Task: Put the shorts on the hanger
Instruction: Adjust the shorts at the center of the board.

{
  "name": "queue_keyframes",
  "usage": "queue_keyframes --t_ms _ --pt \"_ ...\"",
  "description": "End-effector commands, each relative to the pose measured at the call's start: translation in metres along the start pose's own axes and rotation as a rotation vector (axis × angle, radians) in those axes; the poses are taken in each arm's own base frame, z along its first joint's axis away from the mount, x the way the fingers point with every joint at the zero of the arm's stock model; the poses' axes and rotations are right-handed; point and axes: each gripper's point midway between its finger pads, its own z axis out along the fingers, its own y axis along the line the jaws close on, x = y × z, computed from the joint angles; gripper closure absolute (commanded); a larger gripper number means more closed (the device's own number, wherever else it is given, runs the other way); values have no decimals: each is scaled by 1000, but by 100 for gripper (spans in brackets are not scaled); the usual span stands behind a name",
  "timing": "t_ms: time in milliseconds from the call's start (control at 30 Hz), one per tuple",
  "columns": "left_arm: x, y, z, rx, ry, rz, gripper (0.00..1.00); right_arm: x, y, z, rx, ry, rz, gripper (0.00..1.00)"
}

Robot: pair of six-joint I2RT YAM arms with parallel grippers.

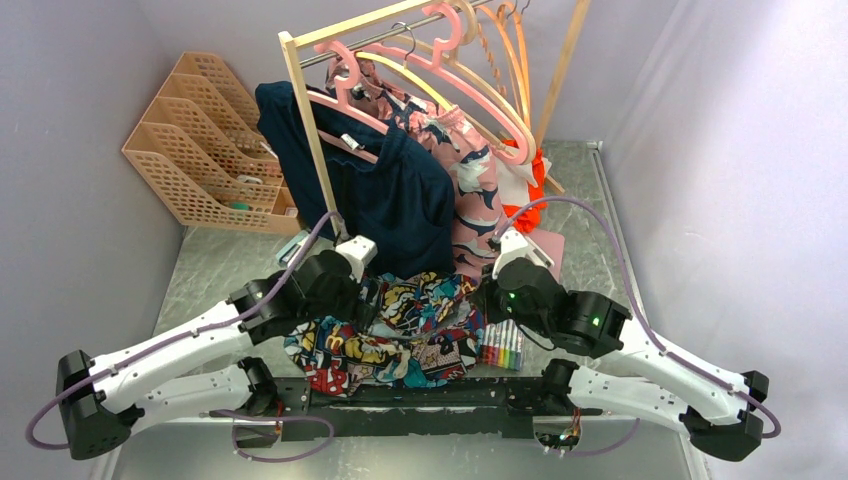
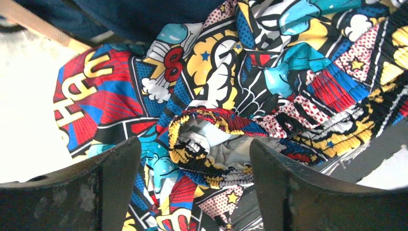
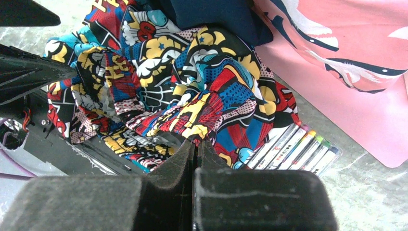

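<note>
Left end effector [image 2: 192, 147] is spread over the shorts [image 2: 298, 77]; right end effector [image 3: 195, 144] pinches their fabric, yellow lettering [image 2: 79, 91] unclear.

From above, my left arm [image 1: 180, 352] and right arm [image 1: 660, 365] cover the sides of the shorts [image 1: 420, 340]; the navy garment [image 1: 400, 200] hides their far edge.

Navy garment [image 1: 395, 200]: hanging from the wooden rack [image 1: 305, 110].
Marker pack [image 1: 503, 350]: lying near the pink mat [image 1: 548, 250].
File trays [image 1: 200, 150]: standing far left.
</note>
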Motion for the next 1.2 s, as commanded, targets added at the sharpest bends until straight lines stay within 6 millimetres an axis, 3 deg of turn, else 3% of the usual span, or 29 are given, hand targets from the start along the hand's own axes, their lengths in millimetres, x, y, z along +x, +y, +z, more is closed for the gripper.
queue_keyframes --t_ms 0,100,433,733,967,1167 --pt "-21 -11 -9 75 -48 206 10 -11 5 -10 -35 -22 -17 100" --pt "-9 -1 -1 19 59 273 9 -12 3 -14 -29 -24 -12 100" --pt "14 1 21 53 161 300 12 -11 1 -20 -30 -3 -29 100" --pt "0 -1 29 106 149 324 12 -8 4 -22 -52 16 -40 100" --pt "8 -17 42 207 200 372 12 -8 6 -26 -69 16 -39 100" --pt "5 -17 50 220 194 440 11 -7 5 -30 -76 14 -42 100"
